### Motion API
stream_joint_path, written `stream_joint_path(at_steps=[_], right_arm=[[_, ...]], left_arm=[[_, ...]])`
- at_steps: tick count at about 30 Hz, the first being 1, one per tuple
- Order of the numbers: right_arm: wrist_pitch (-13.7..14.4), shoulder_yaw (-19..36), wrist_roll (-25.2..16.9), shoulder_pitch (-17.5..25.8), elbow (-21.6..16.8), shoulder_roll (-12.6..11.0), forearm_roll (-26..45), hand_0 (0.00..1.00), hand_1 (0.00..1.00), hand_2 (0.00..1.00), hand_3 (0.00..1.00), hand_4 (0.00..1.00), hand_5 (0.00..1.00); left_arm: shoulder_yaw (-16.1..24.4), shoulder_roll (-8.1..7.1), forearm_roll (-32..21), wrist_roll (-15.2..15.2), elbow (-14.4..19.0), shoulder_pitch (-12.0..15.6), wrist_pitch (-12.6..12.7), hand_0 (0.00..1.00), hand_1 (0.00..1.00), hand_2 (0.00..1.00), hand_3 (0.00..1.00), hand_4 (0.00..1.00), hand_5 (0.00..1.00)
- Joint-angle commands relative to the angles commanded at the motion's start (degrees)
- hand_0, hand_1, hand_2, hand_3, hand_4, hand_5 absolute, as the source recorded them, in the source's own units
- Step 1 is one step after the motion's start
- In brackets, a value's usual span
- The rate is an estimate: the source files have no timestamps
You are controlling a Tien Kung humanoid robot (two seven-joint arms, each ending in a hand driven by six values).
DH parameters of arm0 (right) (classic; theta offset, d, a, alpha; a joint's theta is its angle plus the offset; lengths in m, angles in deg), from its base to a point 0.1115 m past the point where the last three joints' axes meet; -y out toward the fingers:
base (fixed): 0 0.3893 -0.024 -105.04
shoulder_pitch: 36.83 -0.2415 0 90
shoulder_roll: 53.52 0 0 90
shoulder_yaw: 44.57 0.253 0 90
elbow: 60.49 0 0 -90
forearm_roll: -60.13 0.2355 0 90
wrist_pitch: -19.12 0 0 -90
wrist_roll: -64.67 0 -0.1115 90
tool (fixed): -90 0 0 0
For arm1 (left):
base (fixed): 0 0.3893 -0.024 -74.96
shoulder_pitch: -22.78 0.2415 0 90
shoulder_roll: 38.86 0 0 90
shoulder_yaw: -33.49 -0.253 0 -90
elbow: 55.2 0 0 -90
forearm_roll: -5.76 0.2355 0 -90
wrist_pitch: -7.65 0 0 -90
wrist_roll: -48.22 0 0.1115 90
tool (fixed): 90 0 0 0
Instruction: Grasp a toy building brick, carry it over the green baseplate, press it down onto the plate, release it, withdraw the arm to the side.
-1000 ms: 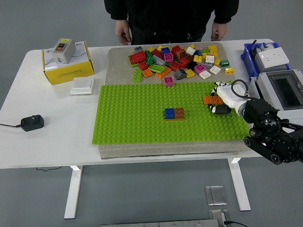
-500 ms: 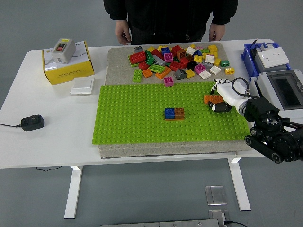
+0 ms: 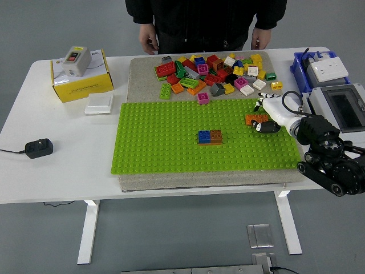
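Green baseplate (image 3: 171,140) on white table (image 3: 57,165), blue and brown bricks (image 3: 210,137) pressed mid-plate. Right hand (image 3: 268,116) at plate's right edge, fingers beside orange brick (image 3: 255,119), brick partly hidden; contact with studs unclear. Loose brick pile (image 3: 214,71) behind. Left hand out of frame.

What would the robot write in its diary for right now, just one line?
phase: placing | right hand: beside orange brick | where: right side of green baseplate | left arm: out of view
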Motion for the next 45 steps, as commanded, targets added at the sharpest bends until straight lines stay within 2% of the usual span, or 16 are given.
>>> stream_joint_path(at_steps=[3, 7, 8, 20, 31, 43, 44, 45], right_arm=[[0.02, 0.02, 0.22, 0.65, -1.14, -1.4, -0.51, 0.821, 0.95, 0.995, 0.685, 0.604, 0.498], [0.01, -0.43, 0.21, 1.27, -1.3, -2.05, -0.74, 0.821, 0.95, 0.995, 0.685, 0.604, 0.498], [0.09, -0.53, 0.14, 1.5, -1.15, -2.0, -0.91, 0.816, 0.949, 0.998, 0.789, 0.607, 0.491], [0.49, -0.54, -0.04, 1.77, 0.75, -0.15, -1.98, 0.822, 0.953, 0.998, 0.839, 0.612, 0.473], [0.6, -1.42, -0.14, 1.59, 3.0, 1.26, -2.11, 0.821, 0.954, 0.998, 0.839, 0.621, 0.475], [0.9, -1.36, -0.16, 1.21, 3.55, 1.9, -1.5, 0.823, 0.956, 0.998, 0.812, 0.635, 0.473], [0.89, -1.36, -0.16, 1.2, 3.61, 1.96, -1.4, 0.82, 0.957, 0.998, 0.736, 0.639, 0.472], [0.89, -1.37, -0.16, 1.2, 3.65, 1.99, -1.34, 0.82, 0.957, 0.998, 0.736, 0.639, 0.472]], left_arm=[[0.43, 0.03, 0.34, 0.02, 0.0, 0.1, -0.03, 0.634, 0.605, 0.571, 0.687, 0.439, 0.537], [0.7, 0.02, 0.54, 0.04, 0.0, 0.13, -0.03, 0.634, 0.605, 0.571, 0.687, 0.439, 0.537], [0.55, 0.03, 0.42, 0.02, 0.0, 0.1, 0.0, 0.634, 0.605, 0.573, 0.691, 0.446, 0.544], [-0.73, 0.17, -0.46, 0.0, 0.0, 0.01, 0.12, 0.634, 0.604, 0.575, 0.697, 0.456, 0.555], [-1.33, 0.08, -0.61, -0.08, 0.0, -0.12, 0.13, 0.634, 0.604, 0.576, 0.699, 0.458, 0.558], [-2.5, 0.19, -1.36, -0.07, 0.0, -0.25, 0.12, 0.634, 0.604, 0.576, 0.699, 0.457, 0.56], [-2.53, 0.2, -1.34, -0.07, 0.0, -0.24, 0.1, 0.633, 0.604, 0.577, 0.7, 0.457, 0.56], [-2.54, 0.21, -1.32, -0.07, 0.0, -0.24, 0.08, 0.633, 0.604, 0.577, 0.7, 0.457, 0.56]])
